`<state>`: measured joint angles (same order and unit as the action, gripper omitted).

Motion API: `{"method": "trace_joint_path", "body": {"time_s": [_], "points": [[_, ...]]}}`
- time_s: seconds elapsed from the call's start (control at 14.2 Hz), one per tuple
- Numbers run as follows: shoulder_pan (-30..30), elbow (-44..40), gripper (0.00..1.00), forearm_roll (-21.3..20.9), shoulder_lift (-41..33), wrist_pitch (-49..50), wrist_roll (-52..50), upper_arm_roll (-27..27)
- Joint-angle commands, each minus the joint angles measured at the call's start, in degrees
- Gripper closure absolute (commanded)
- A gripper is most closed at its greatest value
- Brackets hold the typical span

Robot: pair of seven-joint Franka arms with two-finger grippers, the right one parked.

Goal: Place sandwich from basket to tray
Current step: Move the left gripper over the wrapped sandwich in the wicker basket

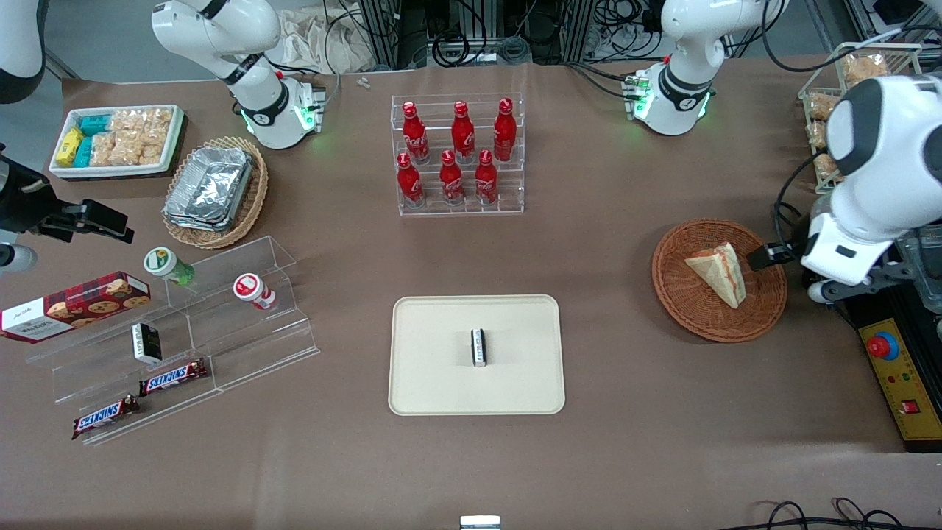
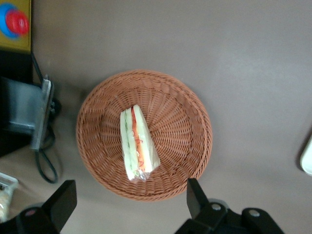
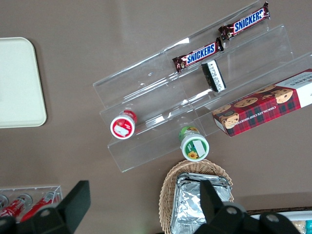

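Note:
The sandwich (image 1: 717, 274) is a pale bread wedge with red, orange and green filling, lying in the round reddish-brown basket (image 1: 677, 294) toward the working arm's end of the table. In the left wrist view the sandwich (image 2: 136, 144) lies across the middle of the basket (image 2: 180, 146). My left gripper (image 1: 769, 256) hovers above the basket's rim; its black fingers (image 2: 195, 195) stand wide apart and empty, so the gripper (image 2: 129, 200) is open. The beige tray (image 1: 441, 368) lies mid-table, nearer the front camera, with a small black-and-white packet (image 1: 478, 347) on it.
A clear rack of red bottles (image 1: 458, 154) stands mid-table, farther from the camera. A yellow control box with a red button (image 1: 894, 375) sits beside the basket. A wire rack of snacks (image 1: 846, 81), a clear stepped shelf (image 1: 184, 331) and a foil-tray basket (image 1: 217, 191) stand around.

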<state>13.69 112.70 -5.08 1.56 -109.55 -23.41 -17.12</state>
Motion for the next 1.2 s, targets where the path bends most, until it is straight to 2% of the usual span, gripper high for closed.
{"method": "trace_joint_path", "body": {"time_s": [0.0,0.14,0.42,0.56,0.77,0.91,1.12], "points": [[0.8,9.9,0.00,1.3,-4.3,-7.2,-5.0,0.7],[3.4,13.9,0.00,2.5,-4.3,-12.2,-5.1,1.2],[4.4,14.9,0.00,3.3,-1.9,-16.0,-5.1,1.6],[4.7,15.0,0.00,7.1,-0.9,-17.5,-5.1,1.6],[5.5,15.4,0.00,7.9,0.5,-18.7,-5.3,1.6],[5.7,16.0,0.00,10.8,0.8,-19.4,-5.4,1.6],[5.6,19.6,0.00,11.1,0.7,-24.5,-5.5,1.5]]}}
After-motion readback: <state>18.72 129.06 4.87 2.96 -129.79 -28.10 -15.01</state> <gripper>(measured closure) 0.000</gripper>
